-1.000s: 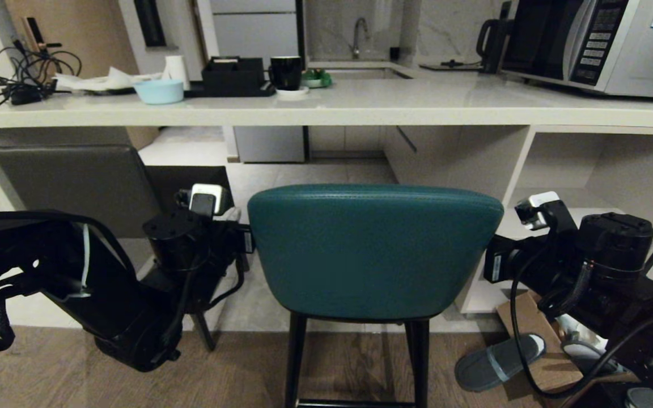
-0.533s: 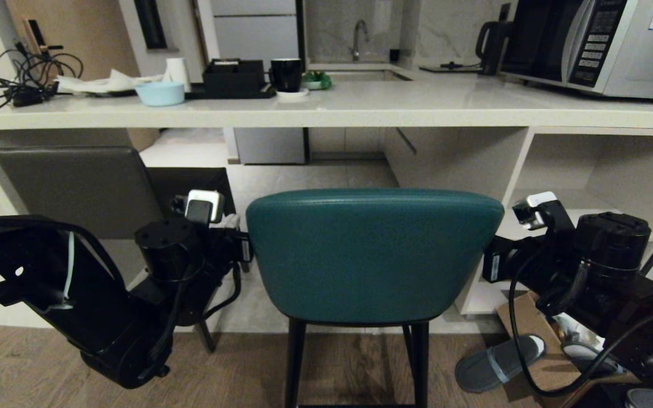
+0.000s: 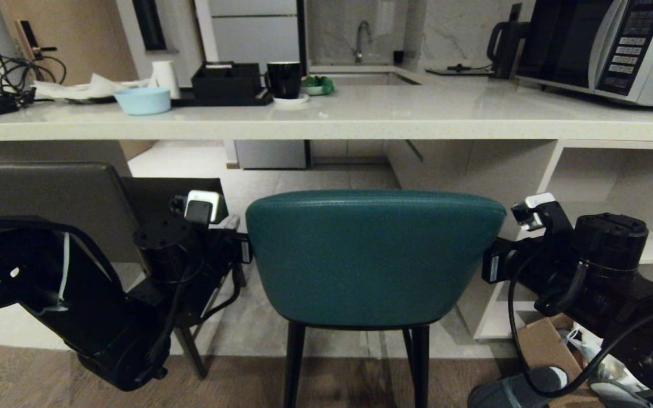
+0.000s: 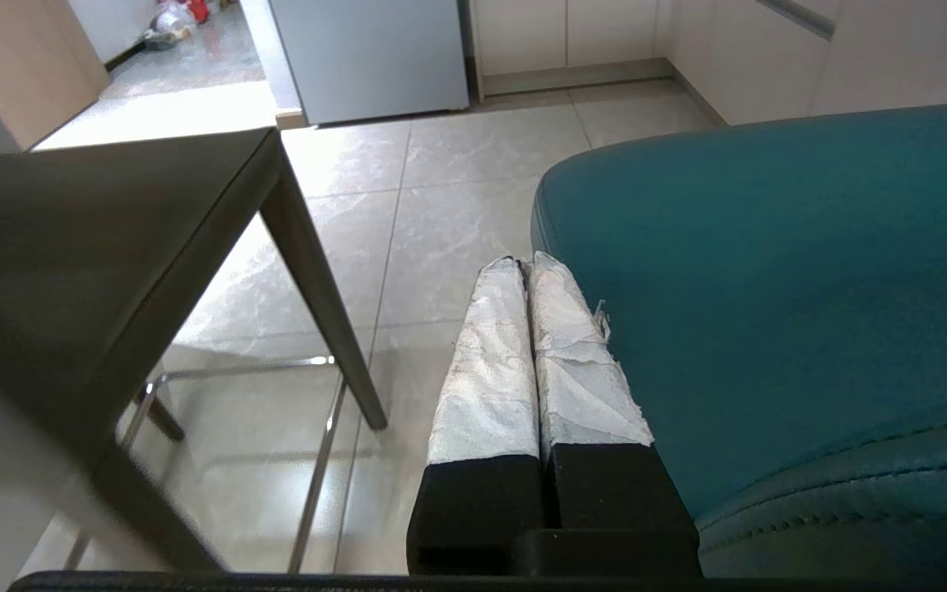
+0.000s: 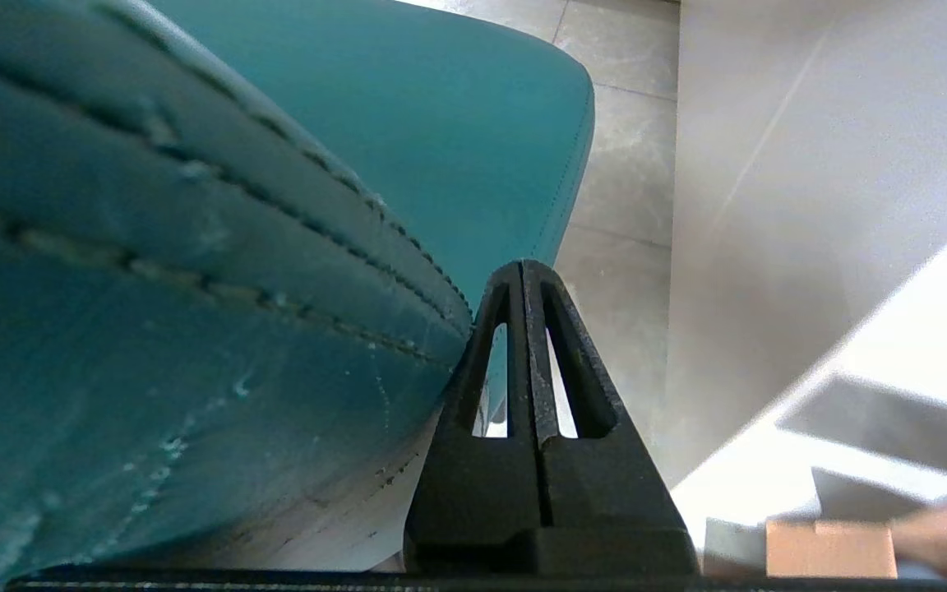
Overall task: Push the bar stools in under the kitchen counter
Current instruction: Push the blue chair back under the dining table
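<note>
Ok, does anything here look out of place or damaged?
Grey slippers and a cardboard box lie loose on the floor right of the teal stool. The left end effector wears torn white wrapping. Nothing spilled.

— Can you see the teal stool seat from here?
— No, its back hides it, and its legs run off the bottom edge.
— The grey stool?
— Half behind the left arm.

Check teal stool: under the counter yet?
Not yet. Teal stool back stands clear of the counter edge, only the seat front may reach beneath.
</note>
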Controlling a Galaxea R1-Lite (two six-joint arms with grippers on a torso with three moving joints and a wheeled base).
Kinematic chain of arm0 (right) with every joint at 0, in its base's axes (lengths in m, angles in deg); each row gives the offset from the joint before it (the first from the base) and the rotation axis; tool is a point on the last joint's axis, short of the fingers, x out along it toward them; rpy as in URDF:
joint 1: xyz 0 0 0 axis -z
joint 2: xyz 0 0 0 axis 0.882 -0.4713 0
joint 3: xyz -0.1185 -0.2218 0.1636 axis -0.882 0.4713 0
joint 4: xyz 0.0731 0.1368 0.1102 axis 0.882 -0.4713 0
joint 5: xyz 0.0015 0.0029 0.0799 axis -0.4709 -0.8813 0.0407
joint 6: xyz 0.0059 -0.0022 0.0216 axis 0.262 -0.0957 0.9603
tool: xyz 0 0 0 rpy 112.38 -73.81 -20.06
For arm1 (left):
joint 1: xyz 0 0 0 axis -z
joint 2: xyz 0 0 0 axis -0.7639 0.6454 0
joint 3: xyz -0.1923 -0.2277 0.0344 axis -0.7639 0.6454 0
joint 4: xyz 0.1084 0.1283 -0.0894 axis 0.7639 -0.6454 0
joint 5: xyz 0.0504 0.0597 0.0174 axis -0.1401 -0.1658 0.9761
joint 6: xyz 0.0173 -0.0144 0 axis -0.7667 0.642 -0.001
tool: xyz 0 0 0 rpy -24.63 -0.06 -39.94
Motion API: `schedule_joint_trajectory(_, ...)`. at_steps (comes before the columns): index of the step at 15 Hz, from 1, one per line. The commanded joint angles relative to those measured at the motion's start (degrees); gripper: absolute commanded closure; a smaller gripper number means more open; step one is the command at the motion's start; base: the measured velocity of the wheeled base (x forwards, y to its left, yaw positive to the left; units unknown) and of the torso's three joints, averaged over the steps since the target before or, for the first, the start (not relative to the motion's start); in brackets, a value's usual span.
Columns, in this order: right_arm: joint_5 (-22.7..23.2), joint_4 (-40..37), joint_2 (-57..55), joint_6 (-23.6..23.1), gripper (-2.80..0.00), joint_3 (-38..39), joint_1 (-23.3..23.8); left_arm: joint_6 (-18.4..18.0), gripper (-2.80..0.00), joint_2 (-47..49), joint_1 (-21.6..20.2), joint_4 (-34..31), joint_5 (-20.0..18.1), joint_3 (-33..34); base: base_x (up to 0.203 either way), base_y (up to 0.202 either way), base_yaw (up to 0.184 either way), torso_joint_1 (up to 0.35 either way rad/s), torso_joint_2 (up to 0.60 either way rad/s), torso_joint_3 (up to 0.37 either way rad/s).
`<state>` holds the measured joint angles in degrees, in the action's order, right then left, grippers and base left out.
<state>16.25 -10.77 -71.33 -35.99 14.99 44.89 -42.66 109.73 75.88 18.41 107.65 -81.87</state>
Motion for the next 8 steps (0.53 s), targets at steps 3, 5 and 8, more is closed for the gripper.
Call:
schedule_joint_trajectory(3, 0.0, 0.3, 0.4, -0.1, 0.0, 0.2, -0.1, -0.1, 0.0, 0.2, -0.9, 0.3, -0.1, -0.6, 0.188, 0.0, 0.0, 0.002, 0.0, 0.001)
schedule_joint_trajectory(5, 0.0, 0.5, 0.5, -0.1, 0.0, 0.4, -0.1, -0.1, 0.0, 0.3, -0.8, 0.3, -0.1, -0.7, 0.193, 0.0, 0.001, 0.002, 0.0, 0.004)
schedule_joint_trajectory(8, -1.1, 1.1, 0.7, -0.1, 0.0, 0.7, -0.1, -0.1, 0.0, 0.7, -0.9, 0.2, -0.1, -1.4, 0.189, 0.0, 0.003, 0.003, 0.0, 0.0)
